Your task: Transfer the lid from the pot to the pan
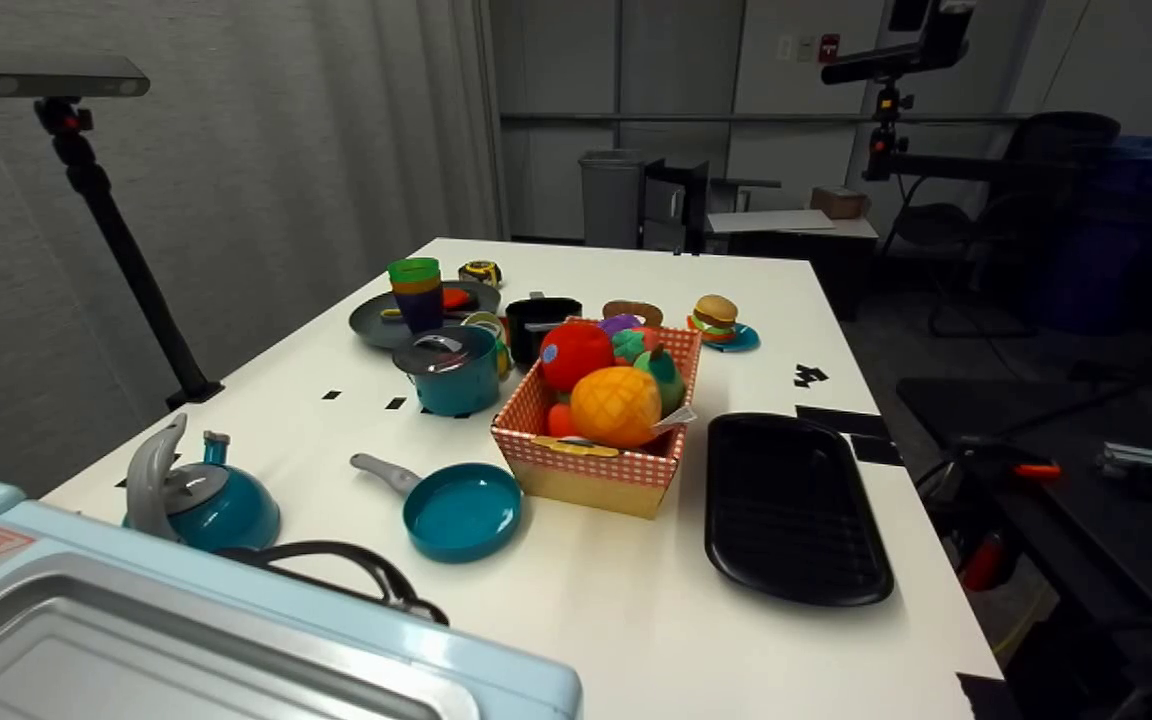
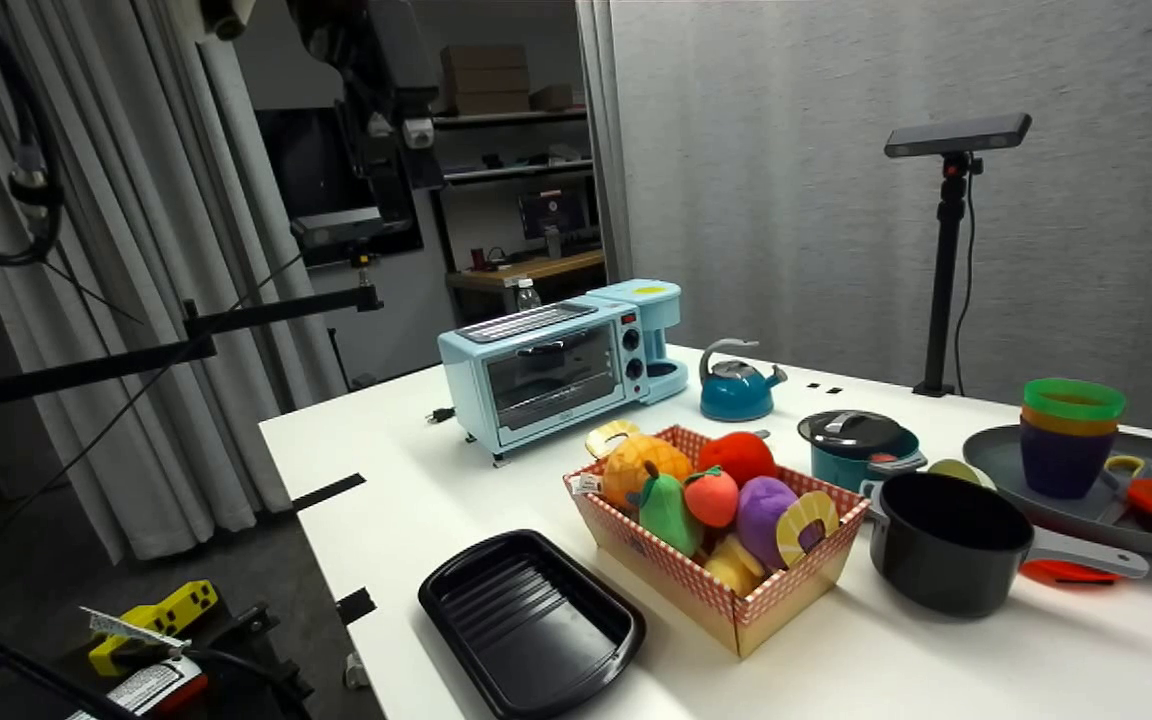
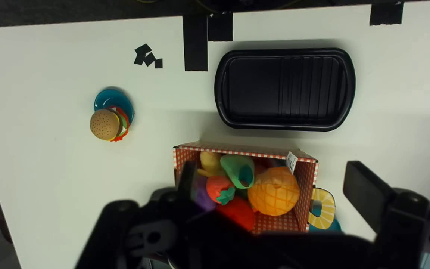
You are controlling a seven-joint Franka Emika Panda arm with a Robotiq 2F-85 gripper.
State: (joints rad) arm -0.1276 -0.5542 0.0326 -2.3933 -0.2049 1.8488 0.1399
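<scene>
The dark grey lid point(image 1: 434, 347) rests on top of the teal pot point(image 1: 454, 388). The lid point(image 2: 851, 432) and pot point(image 2: 836, 468) also show behind the fruit basket in an exterior view. The teal pan point(image 1: 463, 512) lies bare on the table beside the basket, its grey handle pointing away from it. In the wrist view only a teal sliver of the pan point(image 3: 331, 226) shows past the pineapple slice at the basket's end; the lid and pot are hidden there. My gripper point(image 3: 271, 175) is open with its fingers wide apart, empty, high above the fruit basket.
The red-checked fruit basket point(image 1: 591, 470) stands between pan, pot and black tray point(image 1: 794, 510). A black saucepan point(image 2: 951, 540) and a grey plate with cups point(image 2: 996, 450) stand near the pot. A teal kettle point(image 1: 226, 505) and a light-blue toaster oven point(image 2: 566, 370) are also there.
</scene>
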